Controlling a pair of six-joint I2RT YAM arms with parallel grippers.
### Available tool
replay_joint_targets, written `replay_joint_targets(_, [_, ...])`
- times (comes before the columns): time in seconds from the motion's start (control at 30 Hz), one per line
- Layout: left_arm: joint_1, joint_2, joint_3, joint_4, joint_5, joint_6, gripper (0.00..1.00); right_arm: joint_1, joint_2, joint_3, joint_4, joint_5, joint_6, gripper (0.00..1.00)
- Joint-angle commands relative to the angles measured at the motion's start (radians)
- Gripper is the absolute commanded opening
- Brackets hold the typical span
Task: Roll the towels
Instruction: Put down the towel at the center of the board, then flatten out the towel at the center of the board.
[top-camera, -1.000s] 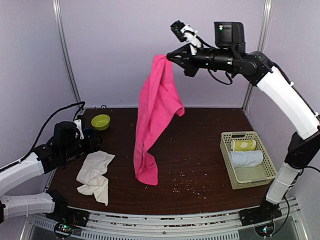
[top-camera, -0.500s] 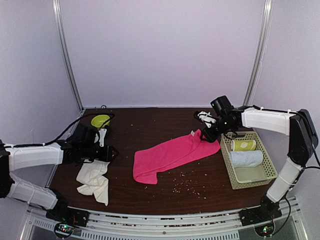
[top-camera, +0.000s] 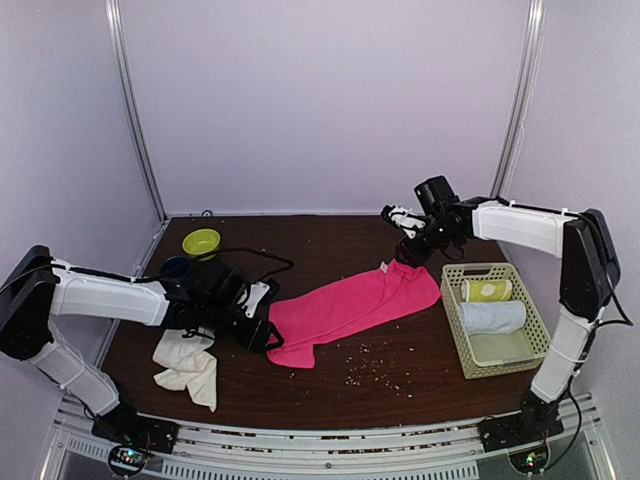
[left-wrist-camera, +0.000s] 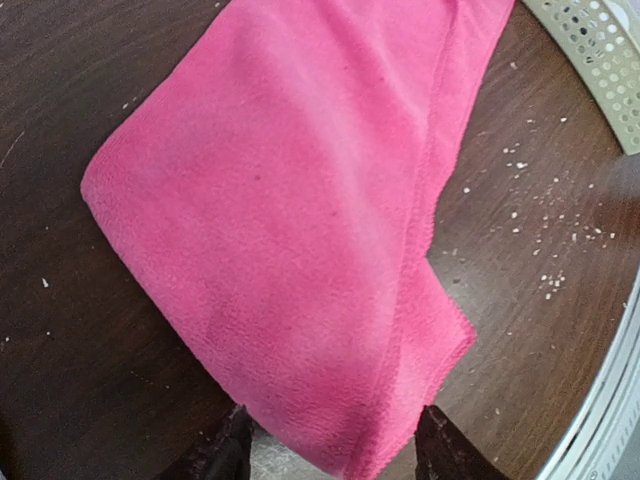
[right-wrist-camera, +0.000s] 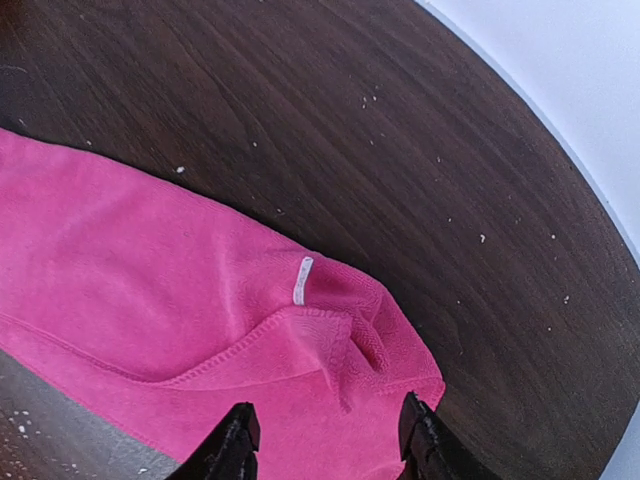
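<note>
The bright pink towel (top-camera: 350, 305) lies flat on the dark table, folded lengthwise and running diagonally. My left gripper (top-camera: 265, 330) is open at its near-left end; in the left wrist view the towel (left-wrist-camera: 300, 220) reaches down between the gripper's (left-wrist-camera: 330, 448) spread fingers. My right gripper (top-camera: 405, 250) is open just above the far-right corner. The right wrist view shows that corner (right-wrist-camera: 150, 290) rumpled, with a small white label (right-wrist-camera: 302, 280), below the open gripper (right-wrist-camera: 328, 440). The cream towel (top-camera: 190, 360) lies crumpled at the near left, partly under my left arm.
A cream plastic basket (top-camera: 455, 320) at the right holds a yellow-green roll (top-camera: 487, 290) and a white roll (top-camera: 492, 317). A green bowl (top-camera: 201, 243) sits at the back left. Crumbs (top-camera: 375, 365) dot the table near the front. The basket's corner (left-wrist-camera: 600, 50) shows in the left wrist view.
The right gripper lowered the pink towel from high in the air onto the table and opened. The left arm swung right from the cream towel to the pink towel's near end.
</note>
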Motion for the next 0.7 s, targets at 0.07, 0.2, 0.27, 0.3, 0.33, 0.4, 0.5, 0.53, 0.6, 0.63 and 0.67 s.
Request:
replay_joint_targets(0.07, [0.001, 0.027, 0.023, -0.005, -0.042, -0.004, 0.58, -0.006, 0.082, 0.054, 0.01, 0.071, -0.047, 0.54])
replay_joint_targets(0.2, [0.001, 0.054, 0.022, 0.012, -0.026, -0.01, 0.57, -0.008, 0.145, 0.127, -0.015, 0.039, -0.013, 0.56])
replay_joint_targets(0.27, [0.001, 0.066, 0.021, 0.024, -0.024, -0.016, 0.57, -0.007, 0.186, 0.166, -0.047, -0.015, 0.0, 0.55])
replay_joint_targets(0.3, [0.0, 0.071, 0.02, 0.032, -0.025, -0.02, 0.57, -0.007, 0.21, 0.181, -0.06, -0.04, 0.007, 0.55])
replay_joint_targets(0.33, [0.001, 0.074, 0.021, 0.04, -0.024, -0.027, 0.57, -0.006, 0.233, 0.192, -0.077, -0.062, 0.017, 0.55])
replay_joint_targets(0.4, [0.001, 0.084, 0.024, 0.056, -0.018, -0.043, 0.57, -0.006, 0.271, 0.211, -0.095, -0.083, 0.041, 0.53])
replay_joint_targets(0.5, [0.001, 0.103, 0.038, 0.058, -0.013, -0.049, 0.55, -0.006, 0.294, 0.232, -0.108, -0.076, 0.056, 0.48])
replay_joint_targets(0.53, [0.001, 0.105, 0.041, 0.058, -0.015, -0.049, 0.54, -0.007, 0.292, 0.234, -0.107, -0.063, 0.063, 0.48])
replay_joint_targets(0.6, [0.001, 0.105, 0.039, 0.062, -0.02, -0.051, 0.53, -0.008, 0.284, 0.234, -0.106, -0.057, 0.064, 0.49])
replay_joint_targets(0.63, [0.001, 0.107, 0.039, 0.064, -0.02, -0.051, 0.52, -0.007, 0.278, 0.234, -0.108, -0.054, 0.063, 0.49])
replay_joint_targets(0.67, [0.001, 0.108, 0.04, 0.065, -0.022, -0.05, 0.52, -0.008, 0.273, 0.233, -0.107, -0.049, 0.06, 0.51])
